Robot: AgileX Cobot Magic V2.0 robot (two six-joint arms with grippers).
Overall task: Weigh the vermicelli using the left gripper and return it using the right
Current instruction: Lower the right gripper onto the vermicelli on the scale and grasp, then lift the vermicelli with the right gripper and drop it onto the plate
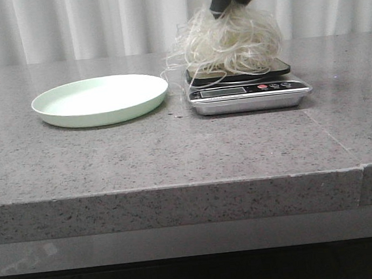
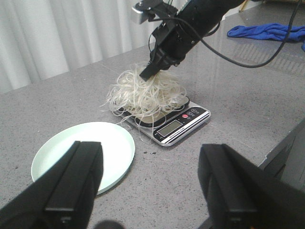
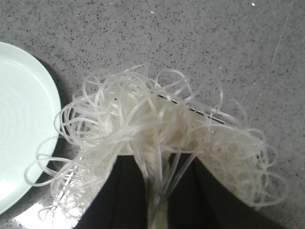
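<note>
vermicelli (image 1: 229, 43): on kitchen scale (image 1: 248, 88) platform, loose round tangle, no clear long axis; strands drawn up to a peak at top.
right gripper (image 2: 147, 72): angled down onto peak, fingers pinched on strands.
left gripper (image 2: 152, 186): held back from scale, fingers spread, nothing held.
green plate (image 1: 100, 99): beside scale, w/o contents.

One plate (image 1: 100, 100), one scale (image 1: 249, 94), one vermicelli (image 1: 229, 43)
</note>
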